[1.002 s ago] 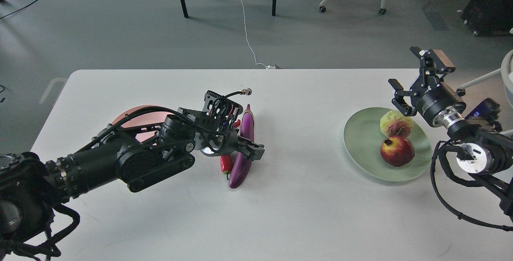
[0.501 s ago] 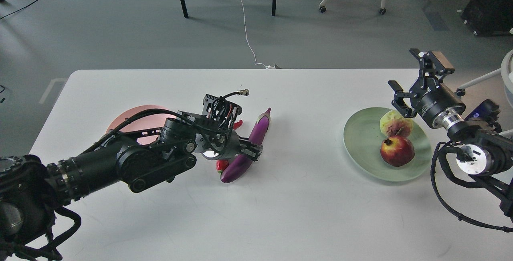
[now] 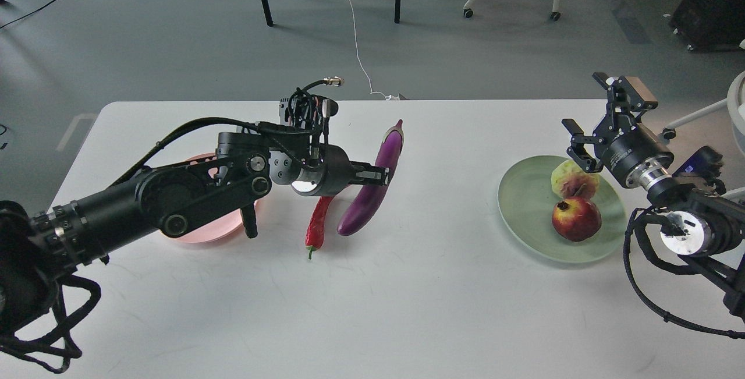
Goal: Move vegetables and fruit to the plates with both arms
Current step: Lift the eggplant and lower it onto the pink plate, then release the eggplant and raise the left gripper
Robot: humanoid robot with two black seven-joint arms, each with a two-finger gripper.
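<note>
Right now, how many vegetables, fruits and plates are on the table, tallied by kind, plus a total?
Vegetables: 2, the purple eggplant held by the left tool, and the red chili pepper on the table.
Fruits: 2, the yellow-green fruit and the dark red fruit, both on the green plate.
Plates: 2, the green plate and the pink plate.
Total: 6.

The left arm [image 3: 174, 198] hides most of the pink plate [image 3: 204, 233]; both arms run off-frame.

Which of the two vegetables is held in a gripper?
The purple eggplant: the left gripper is closed on its middle, tilting it up. The red chili pepper lies free on the table beside it.
</note>
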